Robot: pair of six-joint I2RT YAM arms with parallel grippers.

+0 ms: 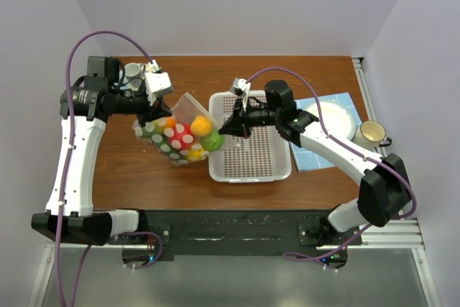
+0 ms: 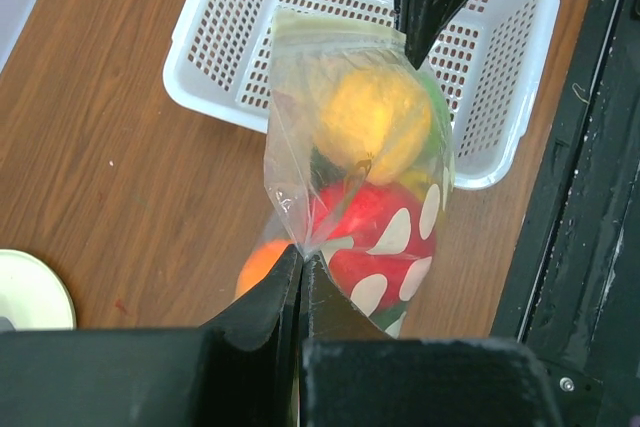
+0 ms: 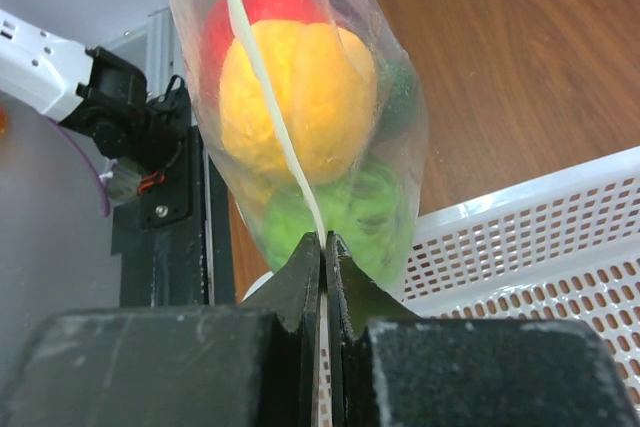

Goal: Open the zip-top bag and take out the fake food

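Between left gripper [image 2: 301, 262] and right gripper [image 3: 325, 247], zip-top bag [image 2: 296, 137] (fake food [image 2: 370, 122] inside)

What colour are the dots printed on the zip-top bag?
White dots on the zip-top bag; the left wrist view shows them best, over the red fruit.

No text, label, brand or number can be read in any view. Zip-top bag [image 1: 180, 134] — print is pale round dots only, no lettering made out. Blue-and-white sheet [image 1: 343, 103] on the table's right side — a pattern, too small to tell any writing.
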